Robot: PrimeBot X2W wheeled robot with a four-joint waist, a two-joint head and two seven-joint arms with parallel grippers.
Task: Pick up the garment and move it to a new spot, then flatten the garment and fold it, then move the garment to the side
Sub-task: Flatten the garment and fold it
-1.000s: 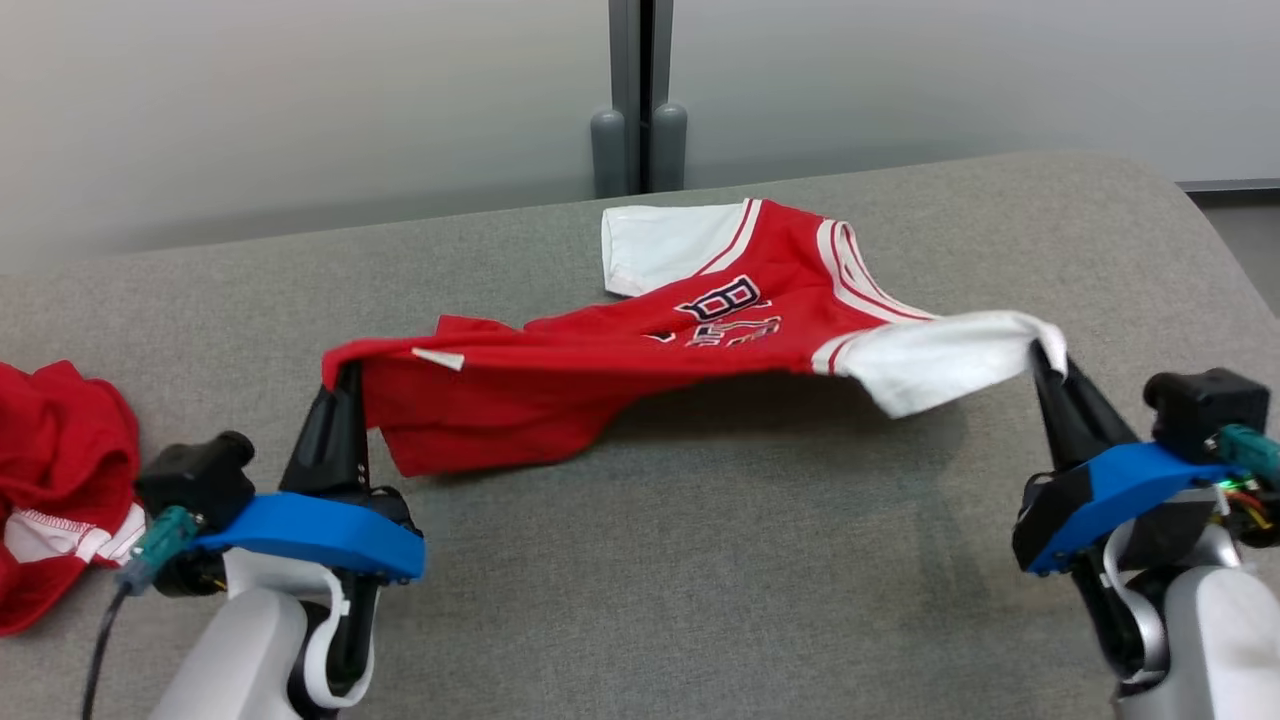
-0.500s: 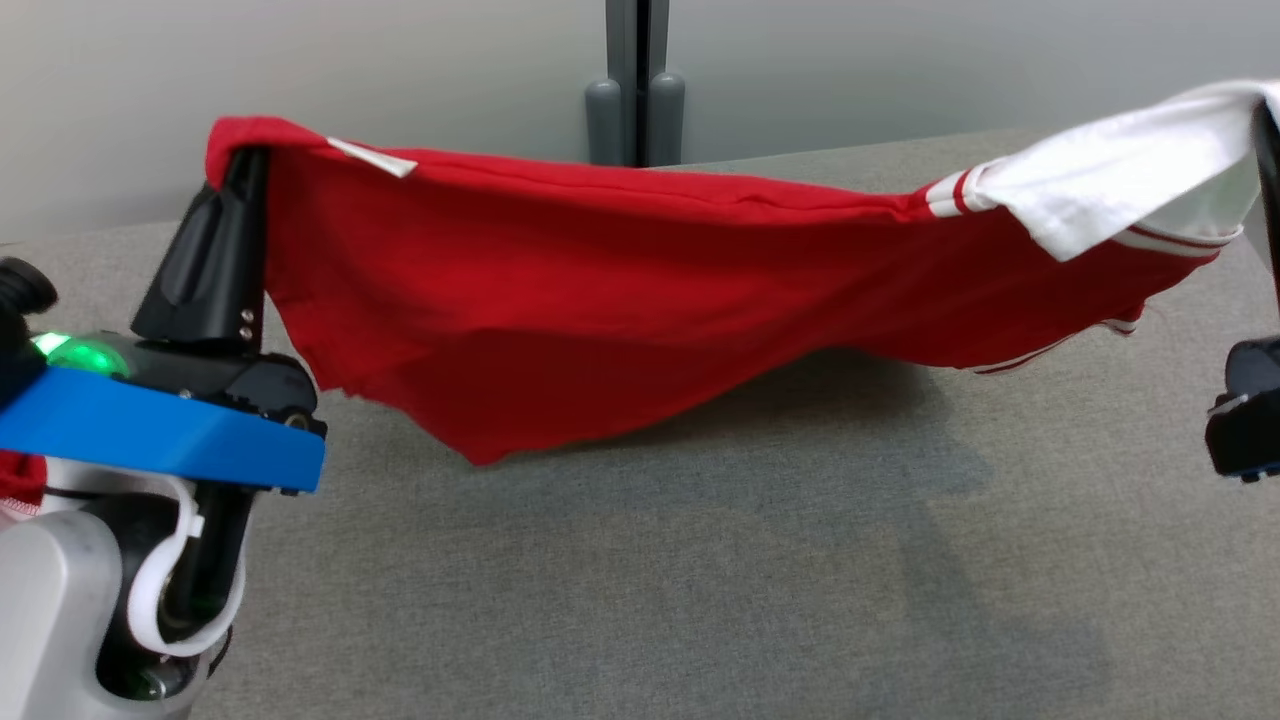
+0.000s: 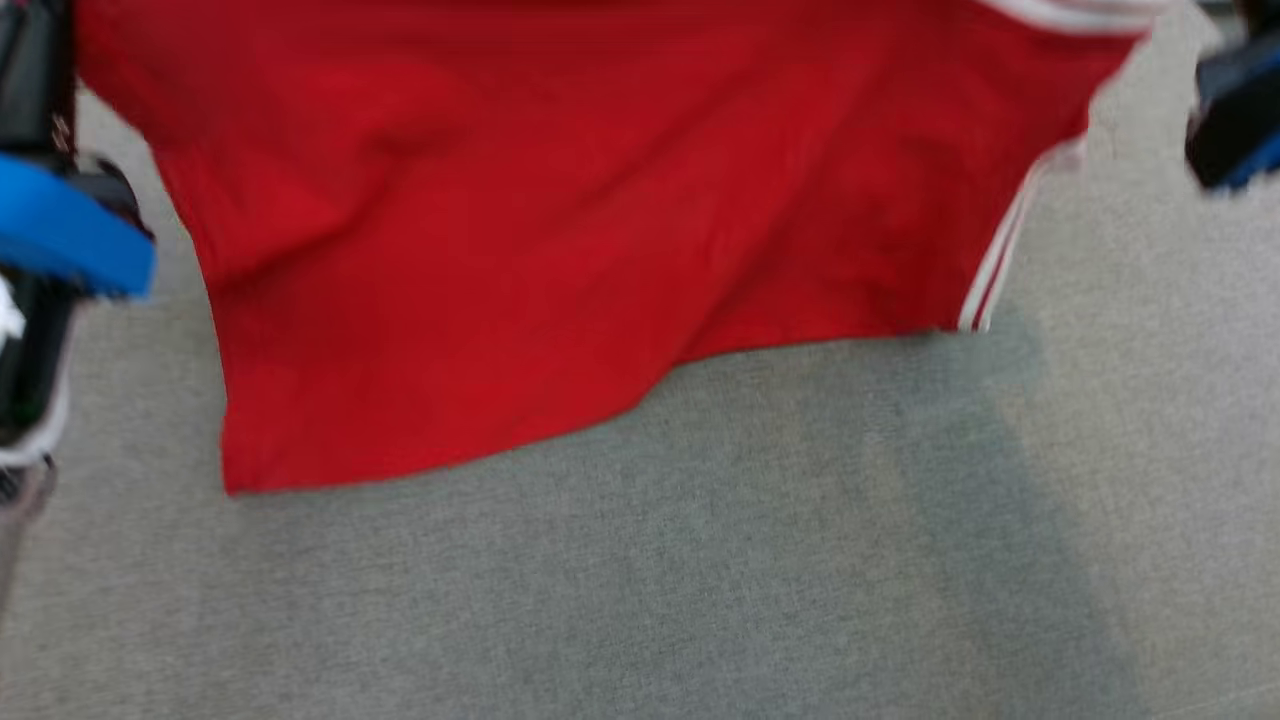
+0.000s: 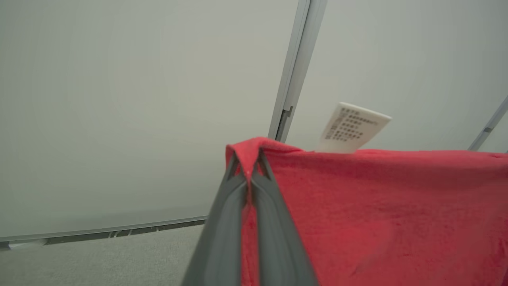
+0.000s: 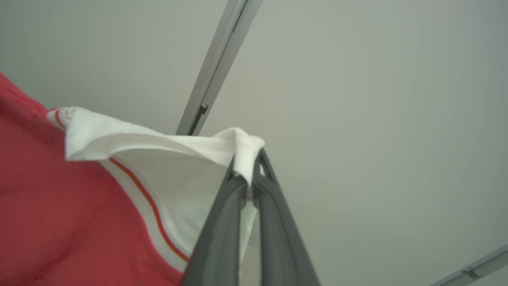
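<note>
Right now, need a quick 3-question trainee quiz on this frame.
1. True or false: the left gripper and right gripper are both open, clear of the red jersey.
2. Which part does the right gripper pinch? A a red corner; B the white sleeve; C the collar.
3. Fill in: the white care label sticks up from the jersey's edge beside the ___ gripper.
Key: 1 false, both are shut on the jersey, which hangs between them. 2 B. 3 left.
</note>
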